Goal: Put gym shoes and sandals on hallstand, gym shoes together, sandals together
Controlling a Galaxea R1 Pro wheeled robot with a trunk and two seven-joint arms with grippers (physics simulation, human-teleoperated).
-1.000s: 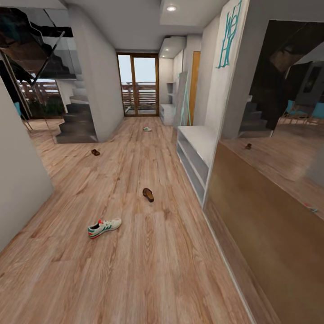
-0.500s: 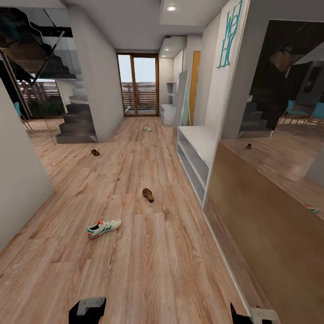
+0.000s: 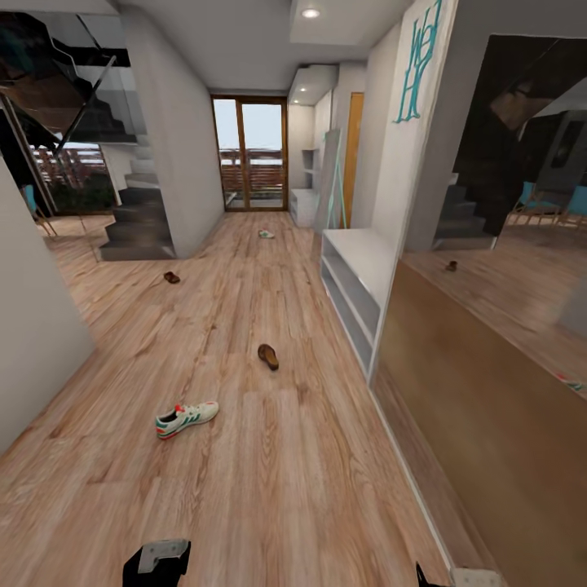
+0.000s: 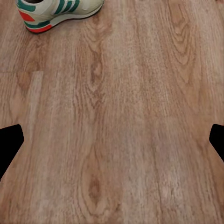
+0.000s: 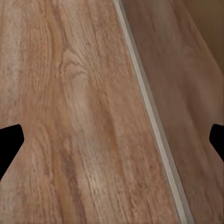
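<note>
I am at the start of the job, facing down the corridor with all four shoes on the corridor floor [image 3: 269, 489] and nothing on the rack. My left end effector [image 4: 112, 140] hangs low over bare planks with both fingertips spread wide at the frame edges and nothing between them; my right end effector [image 5: 112, 140] is likewise spread wide and empty, over the floor beside the pale skirting strip [image 5: 154, 126] of the mirrored wall [image 3: 489, 391]. The nearest gym shoe [image 3: 187, 419] lies on its sole at about 11 o'clock from me, near, its orange heel toward my left side; from the left wrist it sits just past my fingertips [image 4: 11, 140], well apart from them. The near sandal [image 3: 268, 356] lies farther on at about 12 o'clock, the second sandal [image 3: 171, 277] off at 11 o'clock by the stairs [image 3: 139, 228], and the second gym shoe [image 3: 266, 234] far down at 12 o'clock near the glass door [image 3: 250, 153]. The hallstand [image 3: 306, 191] stands along the right wall just past the mirror, at about 1 o'clock. My judgement is that I should roll forward, lower the left arm over the near sneaker and close across its midsection.
</note>
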